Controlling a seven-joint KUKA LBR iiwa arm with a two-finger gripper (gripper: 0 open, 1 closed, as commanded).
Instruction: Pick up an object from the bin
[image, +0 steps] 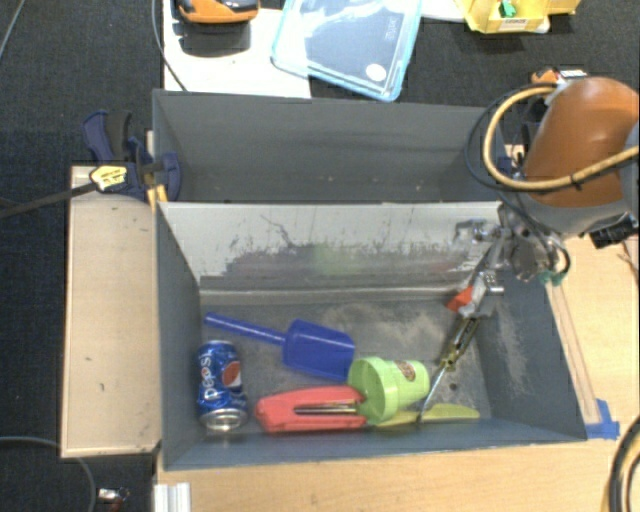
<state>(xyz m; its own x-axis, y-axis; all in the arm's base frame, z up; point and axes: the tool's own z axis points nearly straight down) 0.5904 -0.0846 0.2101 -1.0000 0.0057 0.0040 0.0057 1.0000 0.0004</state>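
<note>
Near front wall of bin (330, 448), gripper (434, 392) low, touching right side of green cup (386, 387), its opening impossible to tell

A grey metal bin (330, 150) seen from above. The gripper (431, 393) hangs low, just beside a green cup (388, 386) lying on its side. Farther from the gripper lie a red stapler (308, 411), a blue scoop (305, 347) and a Pepsi can (221, 386).
</note>
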